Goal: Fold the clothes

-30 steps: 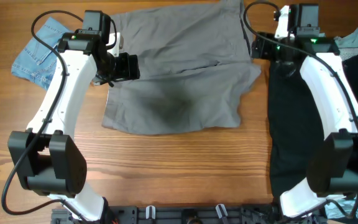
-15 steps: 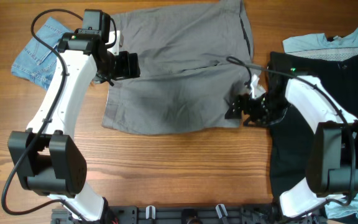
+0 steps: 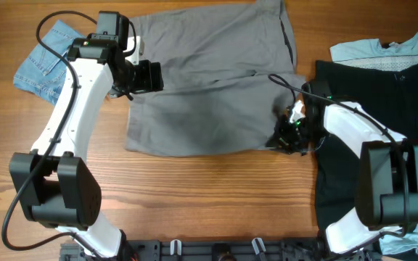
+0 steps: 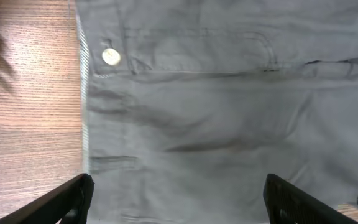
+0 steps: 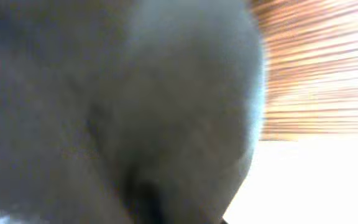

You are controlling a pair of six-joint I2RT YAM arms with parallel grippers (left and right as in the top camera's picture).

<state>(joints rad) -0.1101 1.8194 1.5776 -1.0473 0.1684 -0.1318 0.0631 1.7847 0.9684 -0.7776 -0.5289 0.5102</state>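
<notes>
Grey shorts (image 3: 209, 109) sit spread flat toward 12 o'clock on the wooden table (image 3: 216, 203), waistband at the 9 o'clock side and leg hems at the 3 o'clock side. The big change is the right arm. It's no longer parked up at 1 o'clock like it is a second back; the right gripper (image 3: 290, 135) is now low at the shorts' 4 o'clock hem corner, right on the cloth edge. That also uncovers the black garment (image 3: 329, 177) at 3 o'clock and the pale blue garment (image 3: 383, 47) above it. The shorts' 8 o'clock corner sits a touch further in than half a second ago, so the cloth looks like it's getting nudged or tugged from the right side. The right wrist view is just a blurry wall of grey fabric up against the lens, so there's no telling how far the jaws are apart or whether they've got the hem. The left gripper (image 3: 149, 76) hasn't budged. It hangs over the waistband end at 10 o'clock, fingers (image 4: 73, 196) spread wide with nothing between them, and plain cloth and the button (image 4: 110, 57) show underneath. The small denim shorts (image 3: 38, 69) lie off at 10 o'clock, apart from all this. Best guess is that no fold has started and this is the setup, with the right side going for a hem corner while the left waits at the waistband.
</notes>
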